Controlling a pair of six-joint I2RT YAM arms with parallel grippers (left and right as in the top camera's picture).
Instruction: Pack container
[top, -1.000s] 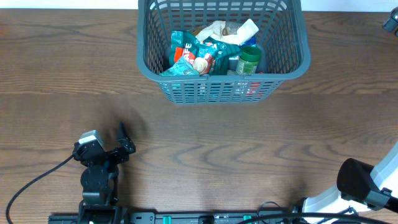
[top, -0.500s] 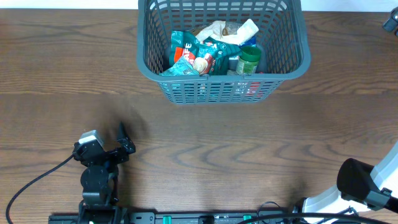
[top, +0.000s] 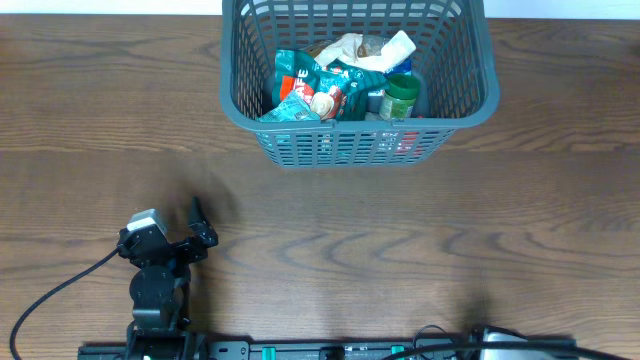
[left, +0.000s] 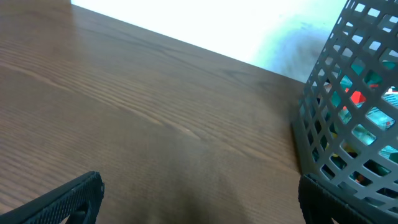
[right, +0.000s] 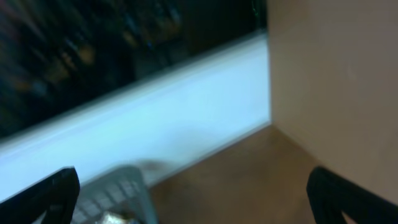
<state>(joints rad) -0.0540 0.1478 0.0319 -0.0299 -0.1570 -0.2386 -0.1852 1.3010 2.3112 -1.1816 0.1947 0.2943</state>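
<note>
The container (top: 357, 140), a large dark grey lattice basket, stands at the table's far centre. It holds teal snack bags (top: 300, 85), a green-lidded jar (top: 398, 96) and a crumpled pale packet (top: 355, 48). My left gripper (top: 198, 225) rests low at the near left, open and empty, a short way from the basket. In the left wrist view its fingers (left: 199, 193) are spread wide and the basket wall (left: 348, 106) is on the right. My right gripper (right: 193, 186) is open and empty. Its view is blurred, with a basket corner (right: 118, 193) low on the left.
The brown wooden table (top: 400, 230) spreads around the basket. A black cable (top: 60, 290) runs from the left arm towards the near-left edge. A blurred piece of the right arm (top: 520, 338) shows at the near edge.
The right arm has swept out of the overhead view from the near-right corner, and the dark part at the far-right corner is gone. The left arm and basket have not moved.
</note>
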